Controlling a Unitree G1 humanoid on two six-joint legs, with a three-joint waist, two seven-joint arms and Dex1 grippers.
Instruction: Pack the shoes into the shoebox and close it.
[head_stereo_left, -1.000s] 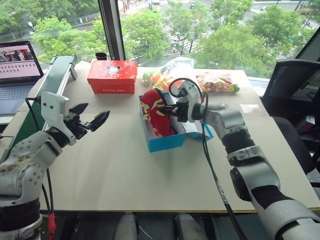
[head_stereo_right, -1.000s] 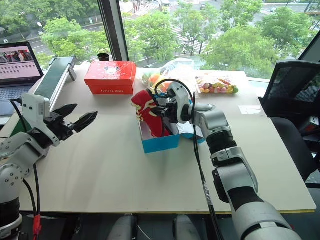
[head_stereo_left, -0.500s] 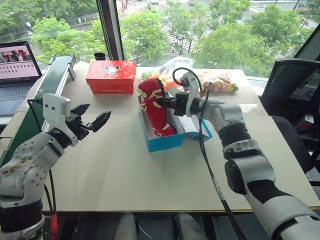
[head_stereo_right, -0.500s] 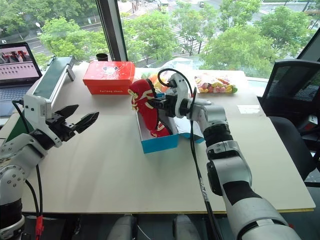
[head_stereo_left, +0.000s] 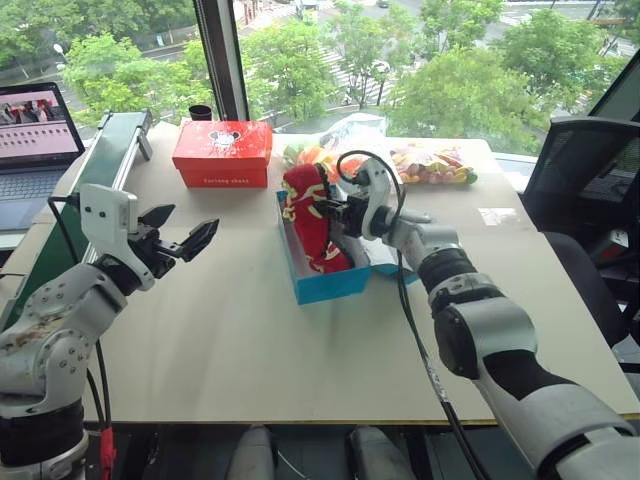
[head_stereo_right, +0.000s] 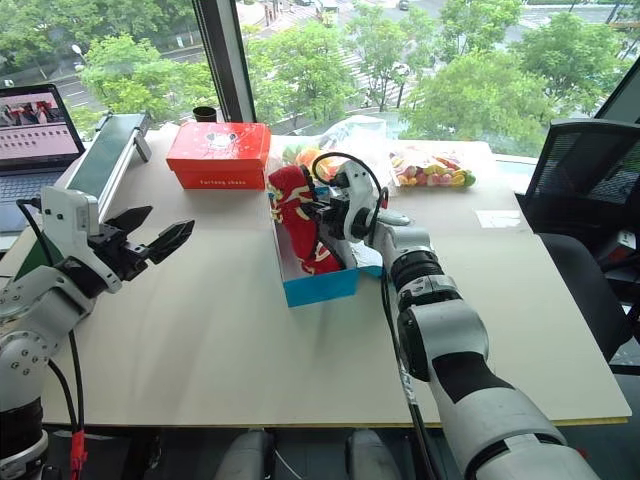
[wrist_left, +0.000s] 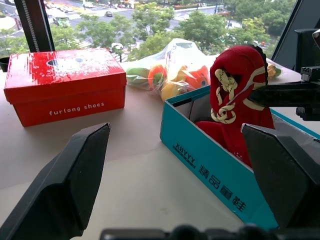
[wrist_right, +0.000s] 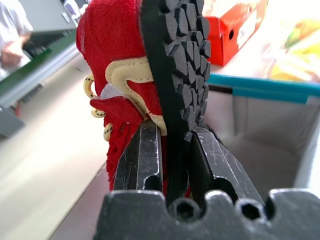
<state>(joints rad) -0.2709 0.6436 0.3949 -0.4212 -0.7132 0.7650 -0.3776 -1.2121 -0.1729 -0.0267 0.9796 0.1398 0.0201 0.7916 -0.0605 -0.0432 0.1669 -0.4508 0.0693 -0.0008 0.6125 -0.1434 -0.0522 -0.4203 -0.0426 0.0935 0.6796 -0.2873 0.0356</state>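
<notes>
The shoes (head_stereo_left: 312, 222) are small, red and soft, with yellow-gold cord marks and cream trim; 1 shows a black studded sole (wrist_right: 180, 65) in the right wrist view. They stand on end in the left part of the shoebox (head_stereo_left: 335, 284), toes up, tops rising above its rim. The shoebox is bright blue outside with black print on its side and white within; it lies open near the middle of the table (head_stereo_left: 250, 340), its lid hanging down to the right under the right arm. The right gripper (head_stereo_left: 335, 212) reaches in from the right and is clamped on the upper edge of 1 shoe, 1 finger (wrist_right: 145, 155) on the red fabric side and the other against the sole. The left gripper (head_stereo_left: 178, 232) hovers well to the left of the shoebox, above the table, jaws spread wide and holding nothing. The table is pale beige and plain. At its far side sit a red box (head_stereo_left: 224, 153) with white lettering and clear bags (head_stereo_left: 430, 165) of orange and yellow toys. A laptop (head_stereo_left: 35, 135) stands at far left, a black chair (head_stereo_left: 580, 170) at right. Beyond the windows are green trees and a street.
</notes>
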